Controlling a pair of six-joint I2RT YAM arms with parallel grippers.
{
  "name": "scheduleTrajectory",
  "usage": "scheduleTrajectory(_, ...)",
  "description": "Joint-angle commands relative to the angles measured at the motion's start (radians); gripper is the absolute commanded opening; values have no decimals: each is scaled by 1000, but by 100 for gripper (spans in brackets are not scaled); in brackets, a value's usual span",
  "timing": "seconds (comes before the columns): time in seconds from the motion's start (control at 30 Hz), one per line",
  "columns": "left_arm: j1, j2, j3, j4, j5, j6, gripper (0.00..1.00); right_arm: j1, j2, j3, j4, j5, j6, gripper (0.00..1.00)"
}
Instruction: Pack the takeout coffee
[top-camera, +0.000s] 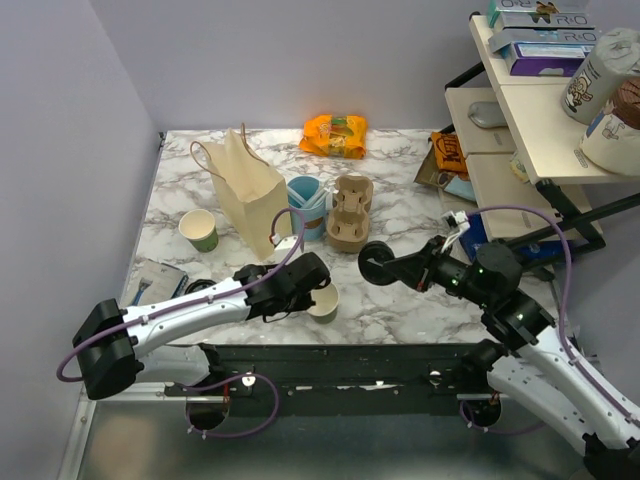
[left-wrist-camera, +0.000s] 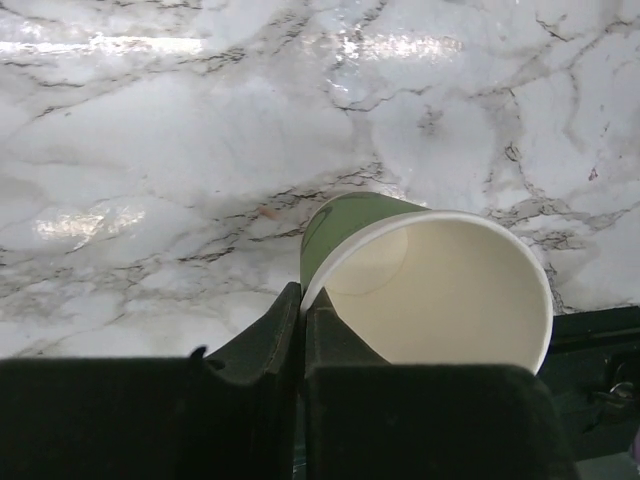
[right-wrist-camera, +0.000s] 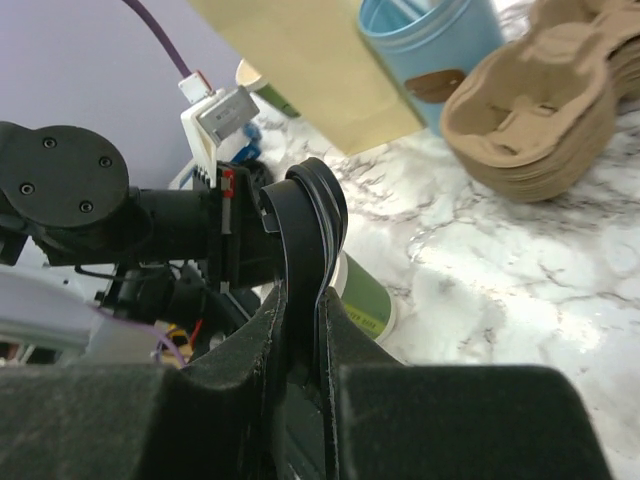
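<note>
The lidding step is in hand: the left gripper (top-camera: 312, 288) pinches the thin rim of the green paper cup (top-camera: 326, 303), which sits open-mouthed with its smooth cream inside showing, at the near middle of the marble table (top-camera: 400, 310). The right gripper (top-camera: 392, 265) clamps the round black plastic lid (top-camera: 374, 262) edge-on just beside it. Next, the lid likely needs turning flat, centring and pressing on before the cup goes into the stiff tan paper bag (top-camera: 250, 195).

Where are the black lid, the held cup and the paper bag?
black lid (right-wrist-camera: 310, 232), right wrist view, on its curved rim.
held cup (left-wrist-camera: 440, 295), left wrist view, on its cream inside.
paper bag (top-camera: 250, 195), top view, front face.
</note>
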Motion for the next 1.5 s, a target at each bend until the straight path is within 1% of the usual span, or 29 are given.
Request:
scheduleTrajectory(0.0,-3,-52,-47,-14,-98,-82,12,0,84,-8,150,-171,24,12)
scheduleTrajectory(0.03,-4,-55,-47,-23,-108,-88,13,0,102,-10,184,-188,25,12)
scheduleTrajectory(0.1,-4,-49,-47,-26,-119,-93,20,0,151,-10,207,-272,13,12)
scheduleTrajectory(0.13,-3,-49,-47,-11,-114,-85,28,0,164,-11,259,-300,16,13)
scheduleTrajectory(0.2,-4,-53,-49,4,-96,-64,38,0,197,-20,282,-333,39,13)
scheduleTrajectory(0.23,-3,-56,-51,15,-79,-54,46,0,208,-20,286,-336,42,13)
scheduleTrajectory(0.4,-4,-139,-64,6,-79,-63,59,1,279,-2,279,-369,56,13)
scheduleTrajectory(0.43,-4,-154,-64,-17,-88,-74,66,1,303,3,279,-371,60,13)
scheduleTrajectory(0.5,-4,-220,-64,-49,-115,-94,74,1,331,7,290,-383,91,14)
scheduleTrajectory(0.53,-3,-245,-66,-86,-129,-116,83,3,345,1,327,-397,103,14)
scheduleTrajectory(0.57,-3,-298,-66,-101,-145,-126,88,5,371,-7,351,-421,134,14)
scheduleTrajectory(0.63,3,-357,-86,-144,-180,-152,99,18,394,-20,399,-435,149,14)
scheduleTrajectory(0.67,8,-416,-90,-161,-191,-160,99,24,421,-19,401,-426,157,15)
scheduleTrajectory(0.73,37,-478,-115,-183,-194,-171,99,60,450,-13,426,-415,163,15)
scheduleTrajectory(0.77,48,-536,-133,-175,-186,-144,99,72,464,-10,442,-403,180,14)
scheduleTrajectory(0.8,59,-562,-144,-154,-163,-118,99,87,501,-5,454,-396,186,14)
scheduleTrajectory(0.87,100,-631,-164,-48,-52,-46,99,123,535,15,463,-359,208,14)
scheduleTrajectory(0.9,112,-648,-190,-5,-9,-30,99,132,553,21,468,-351,212,14)
scheduleTrajectory(0.93,132,-664,-204,74,80,-15,99,150,582,26,483,-345,215,15)
scheduleTrajectory(0.97,144,-679,-218,108,114,-2,99,159,598,29,488,-330,229,15)
scheduleTrajectory(1.03,166,-676,-247,152,159,4,99,179,625,47,465,-307,228,15)
scheduleTrajectory(1.07,190,-665,-254,153,173,-4,99,182,630,52,448,-272,225,15)
scheduleTrajectory(1.1,204,-658,-271,153,187,-23,99,182,635,59,431,-253,221,16)
scheduleTrajectory(1.13,224,-651,-284,190,212,-19,99,184,636,61,413,-236,217,18)
scheduleTrajectory(1.17,256,-642,-294,216,280,-11,99,184,639,61,407,-215,217,19)
scheduleTrajectory(1.23,283,-633,-317,273,321,4,99,184,641,61,388,-201,217,20)
scheduleTrajectory(1.33,301,-610,-328,305,372,12,99,184,656,64,388,-195,225,22)
scheduleTrajectory(1.47,304,-585,-319,295,357,15,99,184,690,75,381,-190,225,22)
